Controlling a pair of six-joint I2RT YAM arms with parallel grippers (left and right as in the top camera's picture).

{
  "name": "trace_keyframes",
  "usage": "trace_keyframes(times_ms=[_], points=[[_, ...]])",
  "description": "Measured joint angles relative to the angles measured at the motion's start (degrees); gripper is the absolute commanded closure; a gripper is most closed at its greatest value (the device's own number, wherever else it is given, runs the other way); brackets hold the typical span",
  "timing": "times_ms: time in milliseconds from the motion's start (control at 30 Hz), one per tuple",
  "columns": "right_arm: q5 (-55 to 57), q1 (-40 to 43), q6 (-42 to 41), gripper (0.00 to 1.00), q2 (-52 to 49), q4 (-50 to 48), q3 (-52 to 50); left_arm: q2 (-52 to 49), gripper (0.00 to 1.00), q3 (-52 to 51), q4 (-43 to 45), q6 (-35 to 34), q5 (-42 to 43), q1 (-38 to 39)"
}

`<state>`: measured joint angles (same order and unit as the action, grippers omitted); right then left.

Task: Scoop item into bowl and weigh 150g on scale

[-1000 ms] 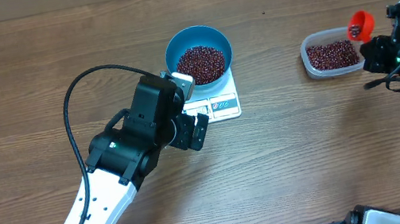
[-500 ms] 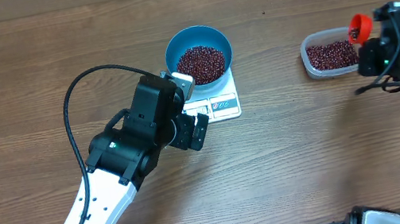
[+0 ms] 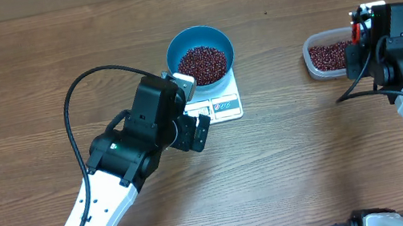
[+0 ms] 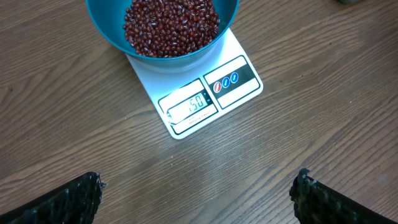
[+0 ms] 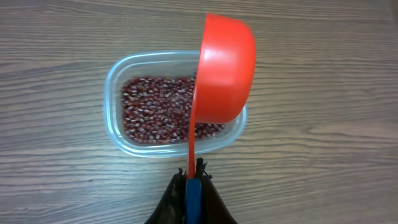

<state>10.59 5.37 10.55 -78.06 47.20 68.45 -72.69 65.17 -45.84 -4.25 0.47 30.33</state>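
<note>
Scale point(image 4: 244, 60) readout point(image 4: 194, 103) faint, possibly partial (bowl point(image 4: 103, 26) top cropped).

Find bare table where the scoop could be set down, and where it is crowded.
Free: the wood between scale and clear tub; the strip behind the blue bowl; the near stretch between both arms. Crowded: the scale's display side, under the left arm, and the tub, beneath the red scoop.
</note>
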Motion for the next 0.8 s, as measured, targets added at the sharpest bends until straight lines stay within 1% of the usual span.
trace_keyframes(times_ms=[333,800], points=[[6.34,0.0,0.0,0.96,0.0,0.0,0.0,0.0,0.0,0.0,0.0,0.0,0.0,0.02],[6.95,0.0,0.22,0.96,0.0,-0.7,0.0,0.0,0.0,0.0,0.0,0.0,0.0,0.02]])
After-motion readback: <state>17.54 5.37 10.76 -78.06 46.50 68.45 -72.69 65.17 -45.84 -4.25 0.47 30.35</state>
